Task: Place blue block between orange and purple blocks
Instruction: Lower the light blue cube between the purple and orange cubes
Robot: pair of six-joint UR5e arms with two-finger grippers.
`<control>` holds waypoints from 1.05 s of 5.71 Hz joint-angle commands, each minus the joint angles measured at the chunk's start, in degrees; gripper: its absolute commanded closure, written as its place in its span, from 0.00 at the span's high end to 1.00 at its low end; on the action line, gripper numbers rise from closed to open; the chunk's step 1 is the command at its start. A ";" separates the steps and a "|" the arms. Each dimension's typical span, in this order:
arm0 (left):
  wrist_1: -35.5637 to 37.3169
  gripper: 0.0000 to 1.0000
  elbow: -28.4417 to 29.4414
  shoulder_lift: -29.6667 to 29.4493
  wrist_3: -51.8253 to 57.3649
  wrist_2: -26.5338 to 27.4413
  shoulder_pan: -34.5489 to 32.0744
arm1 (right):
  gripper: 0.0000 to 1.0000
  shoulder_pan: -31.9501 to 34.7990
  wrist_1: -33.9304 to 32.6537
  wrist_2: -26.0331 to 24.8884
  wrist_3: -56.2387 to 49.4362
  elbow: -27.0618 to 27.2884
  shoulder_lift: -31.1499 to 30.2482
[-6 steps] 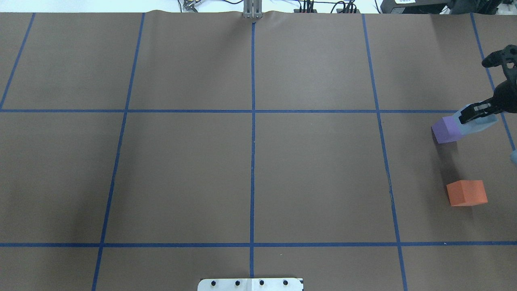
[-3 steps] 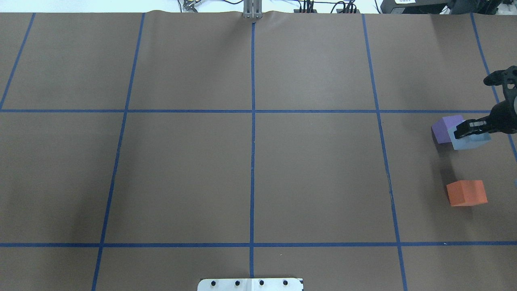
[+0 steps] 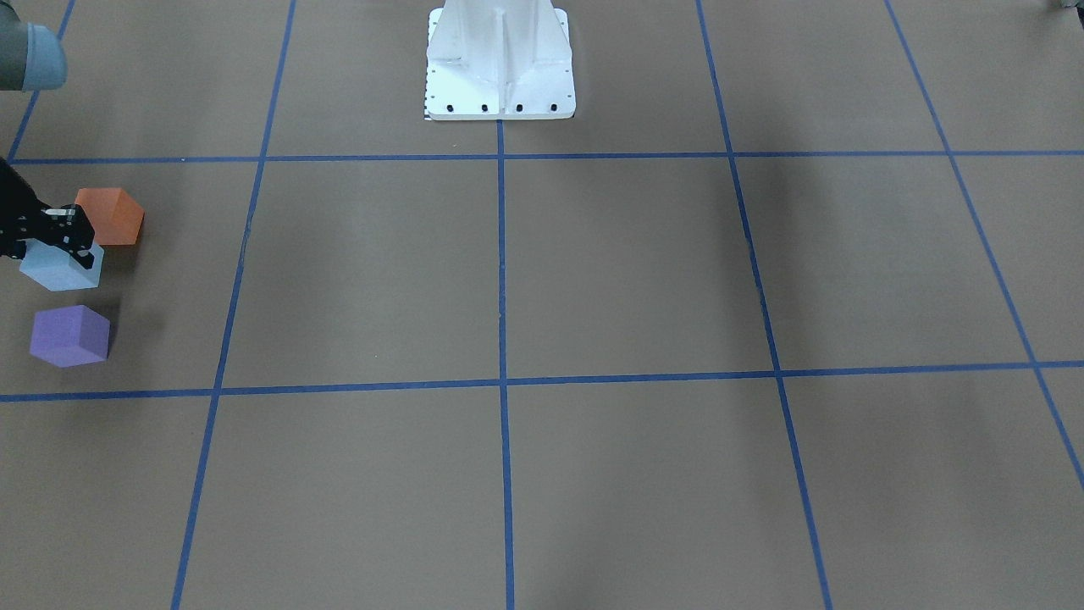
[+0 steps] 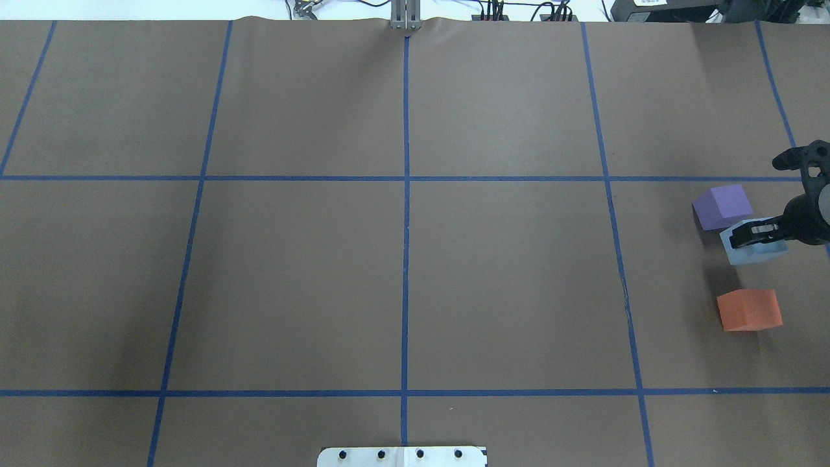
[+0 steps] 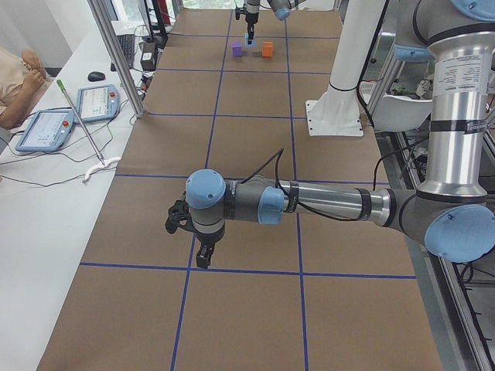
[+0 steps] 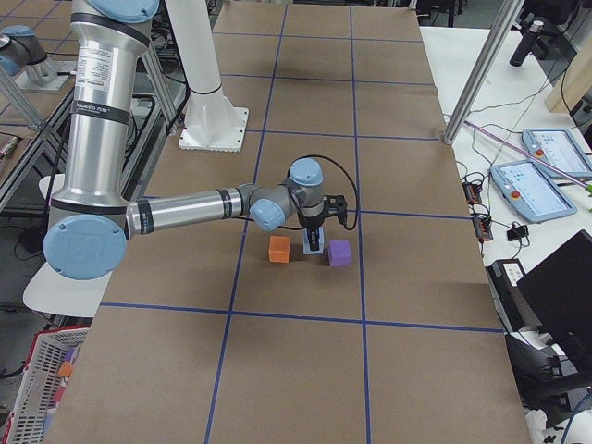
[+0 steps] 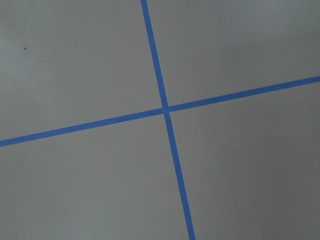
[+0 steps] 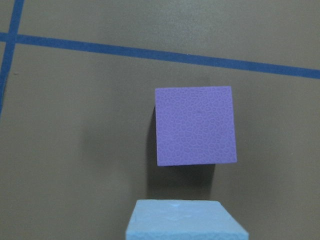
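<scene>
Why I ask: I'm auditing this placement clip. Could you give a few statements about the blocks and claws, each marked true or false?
1. The right claw grips the blue block. True.
2. The purple block is stacked on the orange block. False: they lie apart.
3. The blue block is between the purple and orange ones. True.
4. The left claw hangs over the blocks. False: it is far from them, above a tape crossing.

Narrow slot (purple block [image 4: 723, 206], orange block [image 4: 749, 310])
</scene>
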 commanded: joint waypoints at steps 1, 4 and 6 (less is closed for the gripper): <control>0.04 1.00 0.00 0.00 0.00 -0.04 0.00 | 0.26 -2.35 0.63 -1.04 0.41 -0.17 -0.51; -0.04 1.00 0.00 0.09 0.09 -0.04 0.00 | 0.57 -3.76 0.89 -2.71 0.41 -3.06 0.02; 0.04 1.00 0.00 0.09 0.09 -0.04 0.00 | 0.80 -5.16 2.55 -3.85 0.41 -3.86 0.20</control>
